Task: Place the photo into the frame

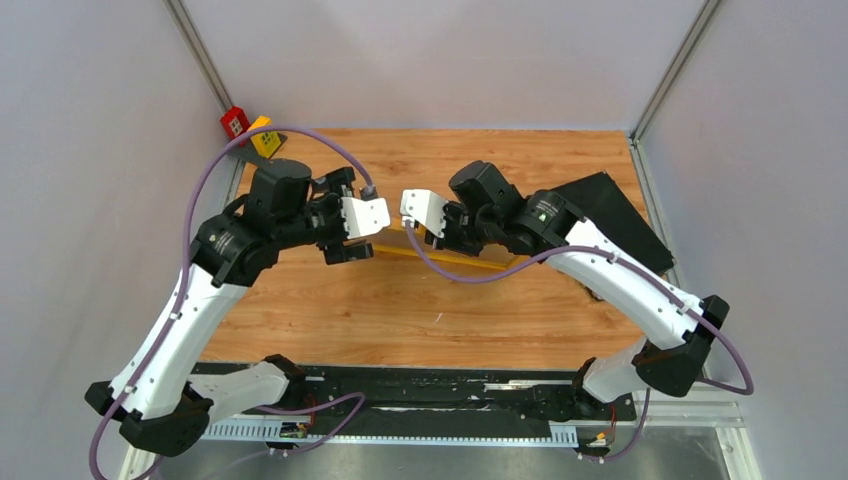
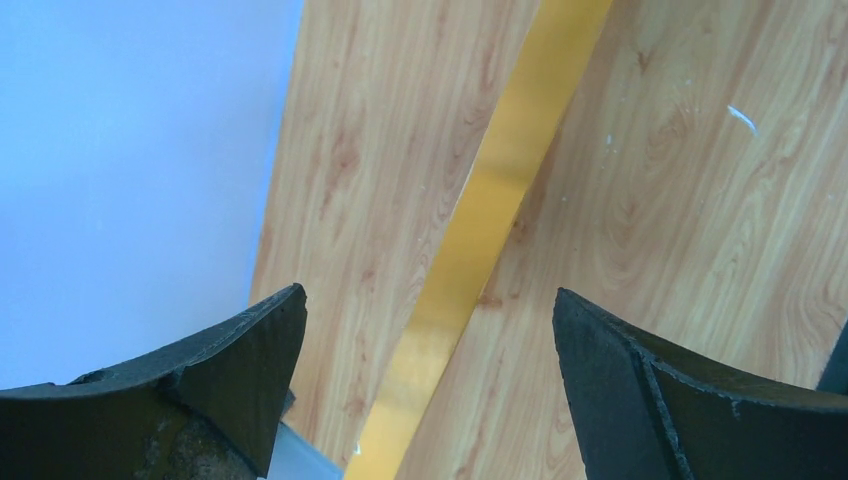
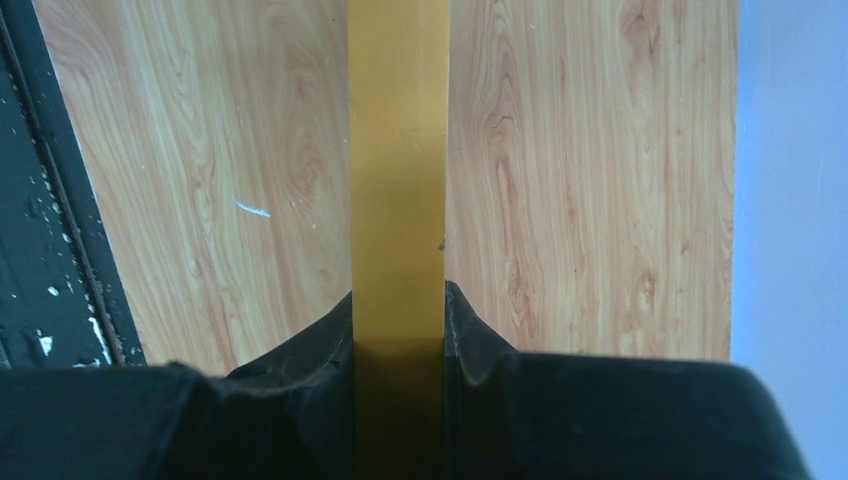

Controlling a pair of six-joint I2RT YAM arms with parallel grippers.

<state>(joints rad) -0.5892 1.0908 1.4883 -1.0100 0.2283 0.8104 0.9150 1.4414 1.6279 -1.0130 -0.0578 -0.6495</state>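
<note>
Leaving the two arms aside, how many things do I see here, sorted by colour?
Orange-yellow: 2 (frame; small yellow box, far left corner)
Red: 1 (small red box beside it)
Black: 1 (flat black panel, right side)
Total: 4

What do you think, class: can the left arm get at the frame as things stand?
Probably yes. The left gripper is open, and the yellow edge of the frame runs straight between its fingers with nothing blocking. The right gripper grips that edge further along.
</note>
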